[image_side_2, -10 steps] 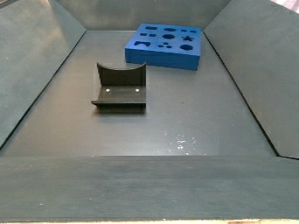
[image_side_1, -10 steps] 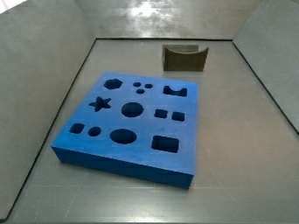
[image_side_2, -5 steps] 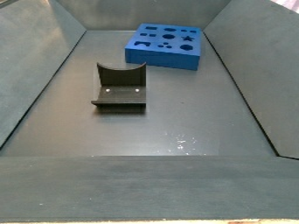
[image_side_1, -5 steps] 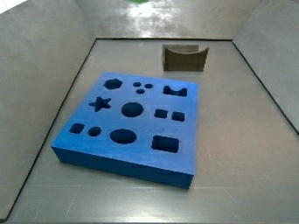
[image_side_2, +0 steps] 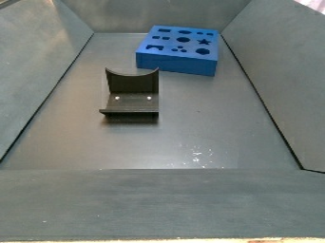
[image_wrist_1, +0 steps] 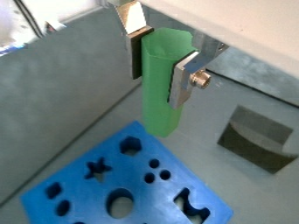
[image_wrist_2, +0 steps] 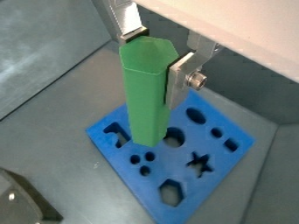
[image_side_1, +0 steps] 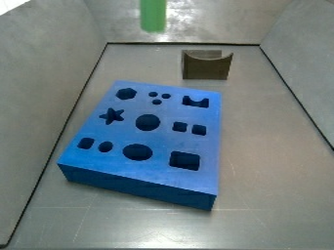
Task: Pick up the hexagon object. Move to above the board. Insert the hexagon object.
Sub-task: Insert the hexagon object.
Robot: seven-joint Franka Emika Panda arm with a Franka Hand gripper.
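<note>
My gripper (image_wrist_1: 162,68) is shut on the hexagon object (image_wrist_1: 163,83), a tall bright green peg that hangs upright between the silver fingers (image_wrist_1: 135,48). Both wrist views show the gripper (image_wrist_2: 156,57) holding the peg (image_wrist_2: 145,92) high above the blue board (image_wrist_2: 117,153), which has many dark shaped holes. In a side view only the peg's lower end (image_side_1: 152,14) shows at the top edge, above the far wall and behind the board (image_side_1: 144,174). The board also lies at the far end in a side view (image_side_2: 178,63).
The dark fixture (image_side_1: 206,64) stands on the floor behind the board, near the far wall. It also shows in a side view (image_side_2: 129,95) and in both wrist views (image_wrist_1: 260,138) (image_wrist_2: 24,201). Grey walls enclose the floor.
The green peg's lower end has come down into a side view from the top edge. The board and the fixture have not moved.
</note>
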